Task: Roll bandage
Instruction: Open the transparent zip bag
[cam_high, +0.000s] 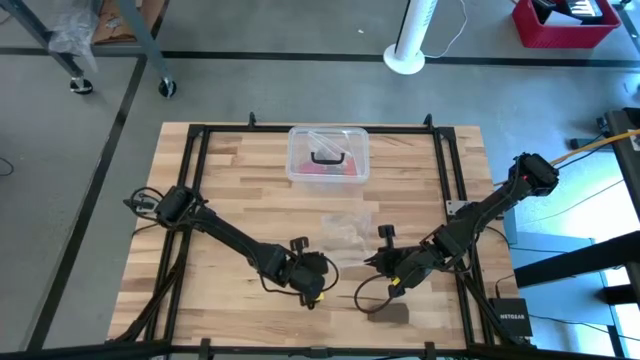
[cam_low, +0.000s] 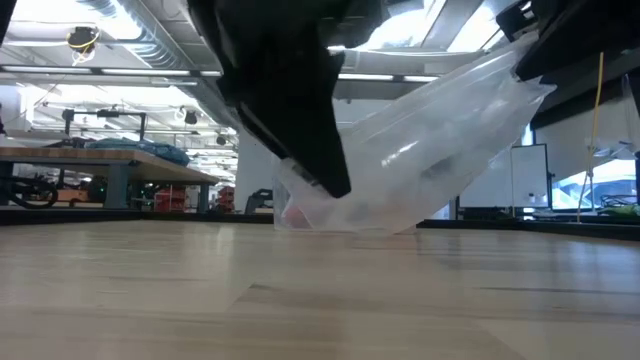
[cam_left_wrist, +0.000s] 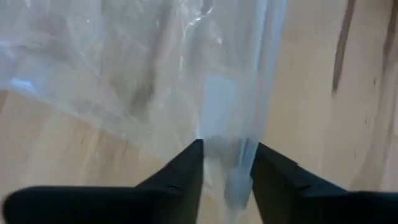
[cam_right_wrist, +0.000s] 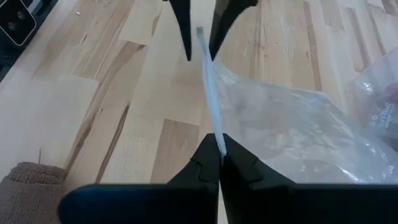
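Observation:
The brown bandage (cam_right_wrist: 25, 183) lies as a small lump on the table near its front edge (cam_high: 393, 312), and no gripper touches it. A clear plastic bag (cam_high: 345, 235) hangs between both grippers above the table's middle. My right gripper (cam_right_wrist: 217, 149) is shut on the bag's edge. My left gripper (cam_left_wrist: 227, 168) stands open, one finger on either side of the same edge strip. The right wrist view shows it farther off (cam_right_wrist: 202, 31). In the low view the bag (cam_low: 430, 150) slants down from the upper right to the lower left. My left gripper has the bag's edge strip (cam_left_wrist: 230, 149) between its parted fingers; I cannot tell whether they touch it. My right gripper pinches the bag's stiff edge strip (cam_right_wrist: 214, 127) between its two fingers, slanting down from the table's right. The strip runs straight from these fingers toward my left gripper, and the bag's body hangs to one side.
A clear plastic box with a black handle (cam_high: 328, 155) stands at the table's far middle. Black frame rails (cam_high: 450, 200) run along the table's edges. A small black device (cam_high: 510, 318) sits off the near right corner.

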